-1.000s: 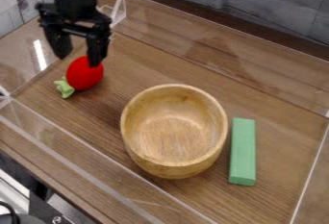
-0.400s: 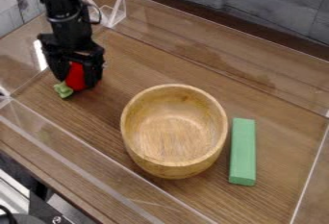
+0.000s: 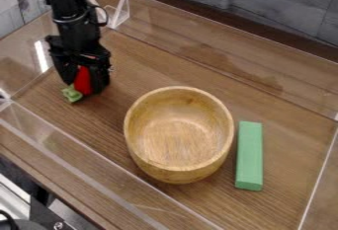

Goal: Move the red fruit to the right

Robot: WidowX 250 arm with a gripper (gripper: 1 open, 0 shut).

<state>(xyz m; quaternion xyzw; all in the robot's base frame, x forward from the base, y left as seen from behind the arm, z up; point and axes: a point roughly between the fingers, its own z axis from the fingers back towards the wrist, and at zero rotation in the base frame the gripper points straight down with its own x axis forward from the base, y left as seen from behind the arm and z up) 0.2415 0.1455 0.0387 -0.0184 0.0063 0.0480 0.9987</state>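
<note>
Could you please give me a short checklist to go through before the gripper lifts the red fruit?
1. Jaws closed: ok, the gripper has closed in, one finger on each side of the red fruit.
2. Fruit between the fingers: ok, red shows in the gap and its green leaf pokes out below.
3. Gripper low enough to grasp: cannot tell, the fingers hide the fruit's sides.
4. Path to the right: not ok at table level, the wooden bowl stands in the way; lift first.
5. Room beyond the bowl: cannot tell, the green block lies there by the clear wall.
</note>
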